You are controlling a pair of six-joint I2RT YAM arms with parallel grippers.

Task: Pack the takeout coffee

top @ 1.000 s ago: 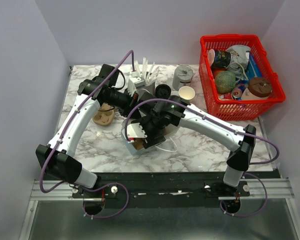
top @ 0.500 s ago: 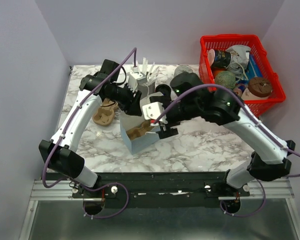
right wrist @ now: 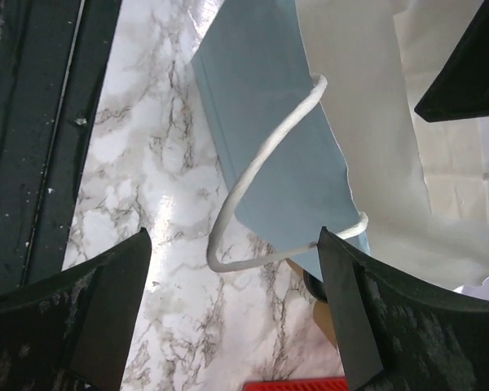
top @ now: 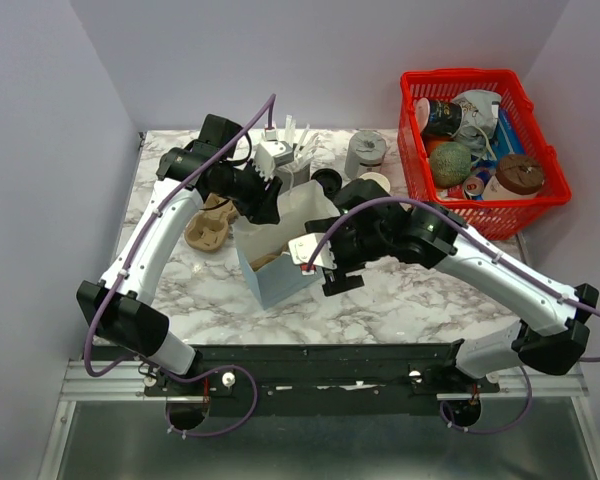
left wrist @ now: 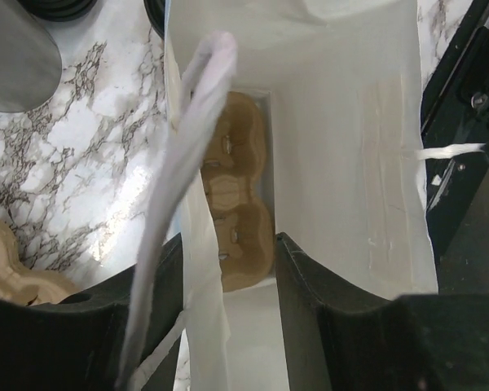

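My left gripper (left wrist: pixel 228 252) part open, straddling wall of paper bag (top: pixel 280 285), nothing pinched. Takeout coffee (top: pixel 327 181) just behind bag on marble table (top: pixel 400 300), seemingly upright, lid up, long axis vertical. My right gripper (right wrist: pixel 232 240) wide open, empty, beside bag.

Coffee (top: pixel 326 180): tan paper cup with a round black lid fitted. It stands upright on the table at 12 o'clock of centre and is largely hidden.

Red basket (top: pixel 480 222), cardboard cup carrier (top: pixel 204 230), marble table (top: pixel 420 295)
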